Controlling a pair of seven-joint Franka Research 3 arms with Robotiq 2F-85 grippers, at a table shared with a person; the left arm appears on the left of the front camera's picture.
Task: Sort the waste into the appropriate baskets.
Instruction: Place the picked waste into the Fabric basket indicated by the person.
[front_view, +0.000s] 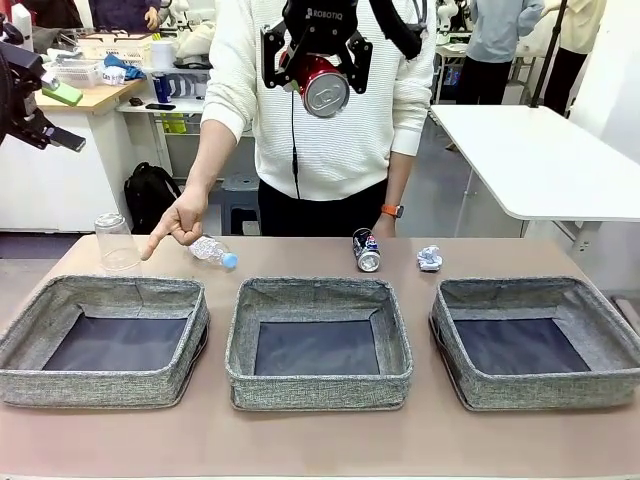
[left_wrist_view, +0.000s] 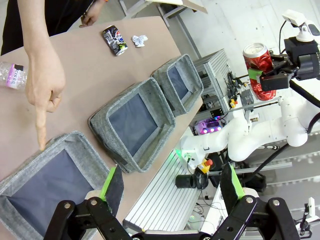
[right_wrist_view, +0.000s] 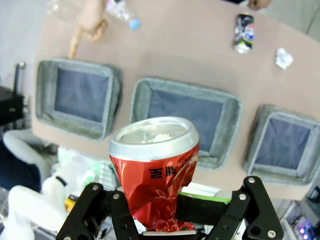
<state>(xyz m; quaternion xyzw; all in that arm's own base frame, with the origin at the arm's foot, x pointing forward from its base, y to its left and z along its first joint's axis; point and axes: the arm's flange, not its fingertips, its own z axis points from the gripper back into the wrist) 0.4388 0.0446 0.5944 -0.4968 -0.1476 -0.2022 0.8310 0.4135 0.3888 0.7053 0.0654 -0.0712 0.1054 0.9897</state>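
My right gripper (front_view: 318, 72) hangs high above the middle basket (front_view: 318, 388), shut on the crushed red can (front_view: 322, 88); its wrist view shows that can (right_wrist_view: 155, 170) between the fingers. At the far left my left gripper (front_view: 64, 116) is raised and open (left_wrist_view: 172, 185), holding nothing. Three grey baskets stand in a row: left (front_view: 95, 385), middle, right (front_view: 545, 388). Behind them lie a clear cup (front_view: 115, 243), a bottle with a blue cap (front_view: 212, 252), a dark blue can (front_view: 366, 250) and a paper ball (front_view: 430, 259). The person's hand (front_view: 180, 222) points a finger down at the left basket (left_wrist_view: 75, 142).
The person stands at the far edge, the other hand (front_view: 388, 222) resting near the dark can. Bare table runs in front of the baskets. A white table (front_view: 540, 160) stands behind on the right and a cluttered bench (front_view: 90, 95) on the left.
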